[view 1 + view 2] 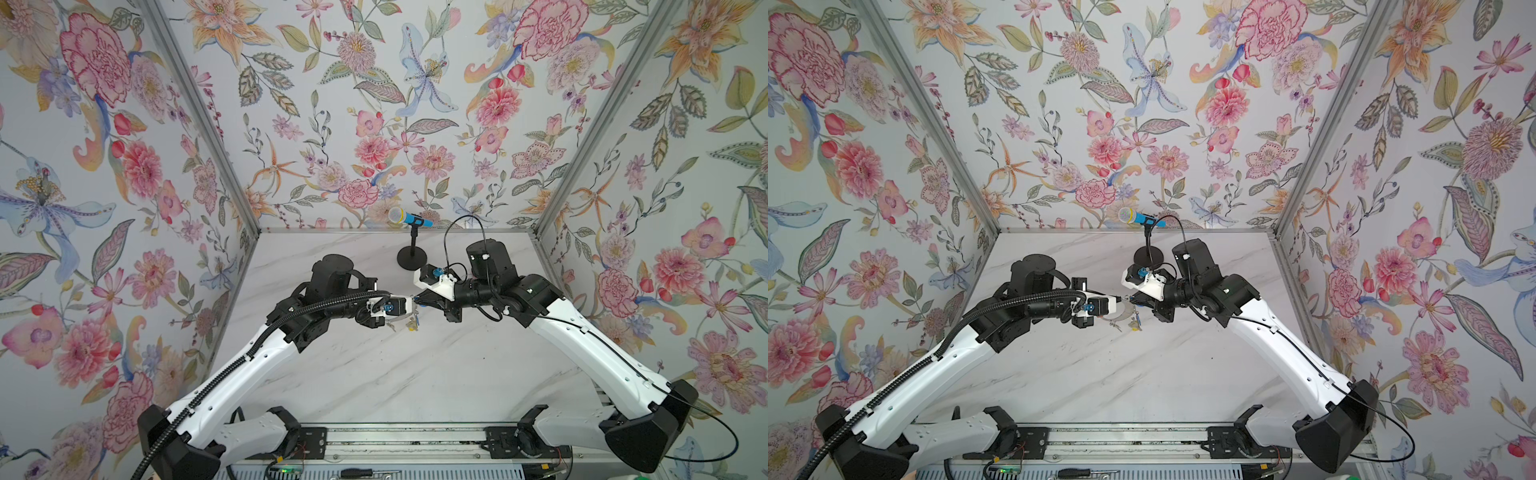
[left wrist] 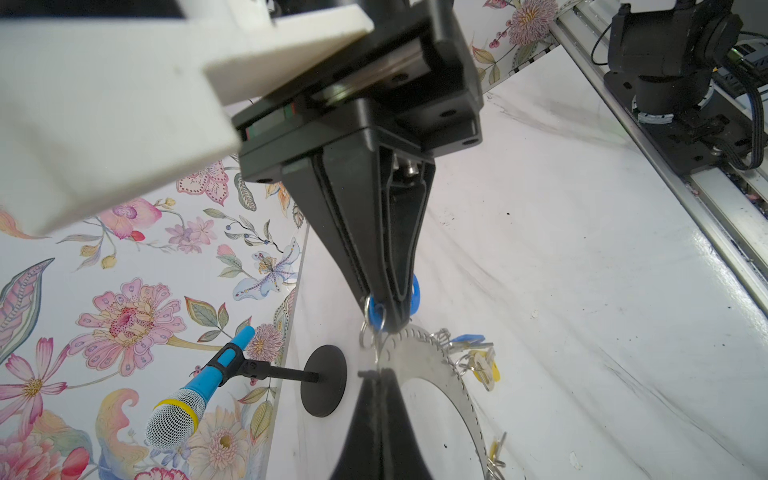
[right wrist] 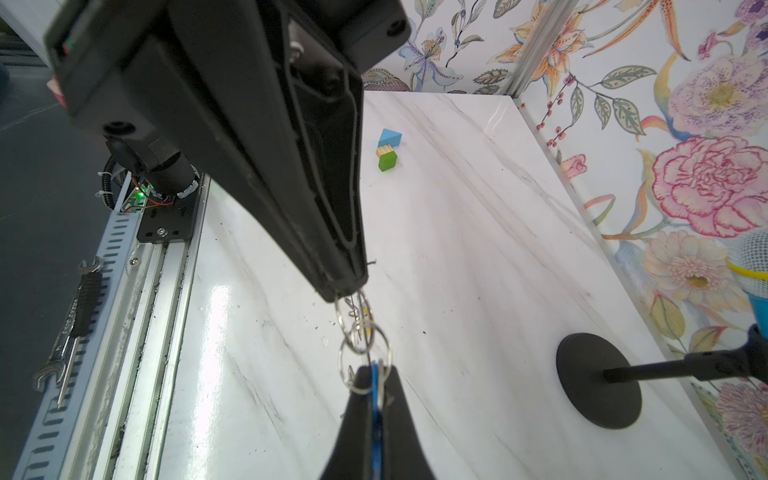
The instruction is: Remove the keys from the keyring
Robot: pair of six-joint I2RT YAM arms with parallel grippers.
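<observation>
Left gripper (image 2: 376, 372) clamped on flat perforated silver keyring (image 2: 419, 353); right gripper (image 3: 374, 370) pinching blue plastic key tag (image 2: 415, 291). Hoop likely stiff, slick; take light tags by flats.

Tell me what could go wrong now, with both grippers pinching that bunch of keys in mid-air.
1. The right gripper pinches the blue tag only at its fingertips, so a pull may slip it free.
2. The left gripper holds the keyring by its thin edge, so the keyring could twist out and drop.
3. The other keys dangle loose from the keyring and might snag or swing during a pull.
</observation>
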